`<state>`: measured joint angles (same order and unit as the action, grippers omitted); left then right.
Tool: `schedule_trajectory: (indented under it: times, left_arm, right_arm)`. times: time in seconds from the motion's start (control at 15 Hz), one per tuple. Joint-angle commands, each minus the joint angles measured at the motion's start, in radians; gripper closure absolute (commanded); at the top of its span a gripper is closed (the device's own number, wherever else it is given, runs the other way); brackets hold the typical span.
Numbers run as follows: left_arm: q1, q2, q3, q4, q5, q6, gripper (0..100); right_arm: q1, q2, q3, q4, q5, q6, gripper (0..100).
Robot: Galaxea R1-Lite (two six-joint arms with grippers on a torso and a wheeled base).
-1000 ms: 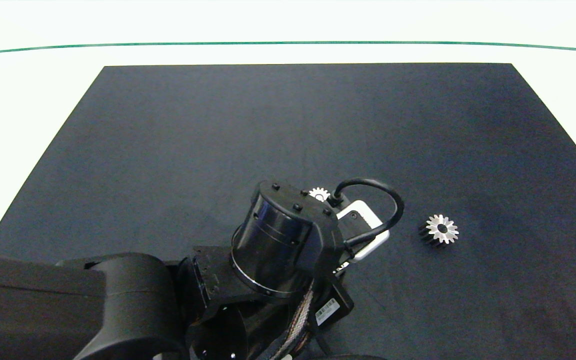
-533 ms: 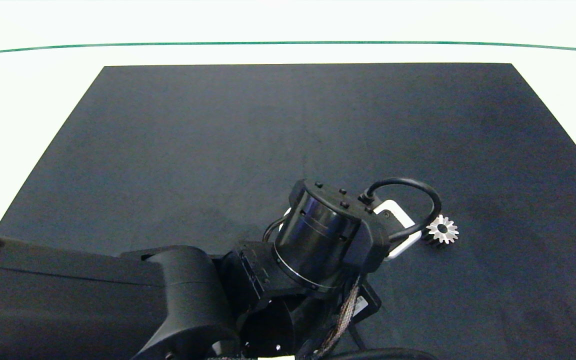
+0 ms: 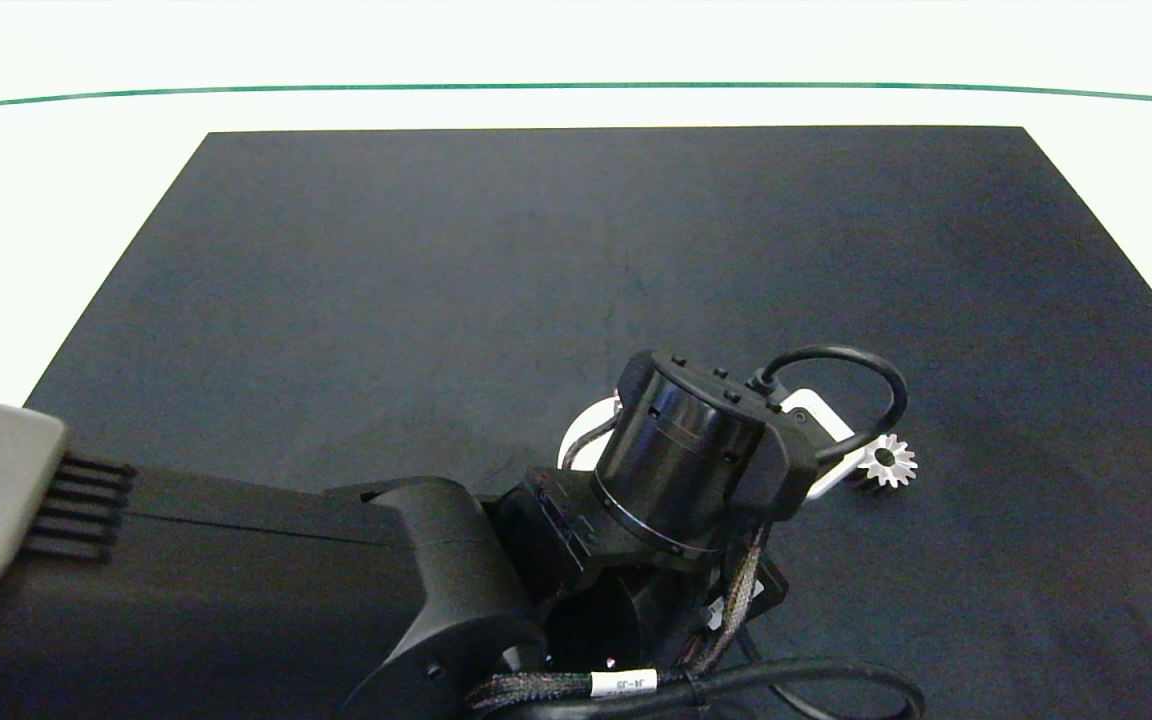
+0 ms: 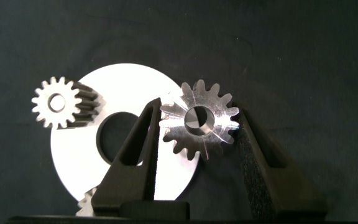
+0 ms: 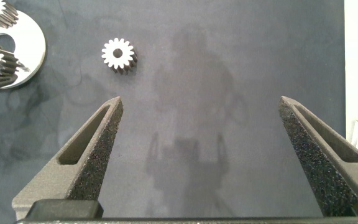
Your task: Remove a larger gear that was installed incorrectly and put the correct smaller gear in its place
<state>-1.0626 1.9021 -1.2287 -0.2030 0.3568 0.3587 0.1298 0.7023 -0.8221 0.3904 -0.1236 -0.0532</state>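
The left gripper (image 4: 194, 124) pinches the smaller gear (image 4: 199, 119) between its fingers by the tooth tips, over the edge of the white disc (image 4: 79, 155). A grip on points that narrow could let the gear twist or slip out (it may clip the small gear (image 4: 58, 102) beside it). It is bright silver with long pointed teeth. The larger gear (image 3: 886, 463) lies alone on the mat (image 3: 436, 250), and the right gripper (image 5: 201, 155) is wide open, empty.
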Motion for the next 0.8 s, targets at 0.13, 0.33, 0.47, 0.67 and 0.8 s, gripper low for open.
schedule_trajectory:
  times: [0.13, 0.33, 0.47, 0.67, 0.8]
  left_arm:
    - [0.001, 0.023, -0.005, -0.004, 0.002, 0.002, 81]
    - [0.007, 0.041, -0.021, -0.004, 0.002, 0.003, 81]
    - [0.021, 0.052, -0.028, -0.004, 0.002, 0.005, 81]
    - [0.035, 0.058, -0.026, -0.006, 0.002, 0.011, 81]
    - [0.044, 0.058, -0.028, -0.006, 0.002, 0.016, 81]
  right_arm:
    - [0.001, -0.003, 0.001, 0.008, -0.001, 0.0, 0]
    - [0.001, -0.004, 0.003, 0.008, 0.001, 0.0, 0]
    - [0.002, -0.004, 0.003, 0.008, 0.001, 0.0, 0]
    - [0.002, -0.006, 0.003, 0.008, 0.001, 0.0, 0]
    - [0.002, -0.006, 0.006, 0.008, 0.001, 0.0, 0]
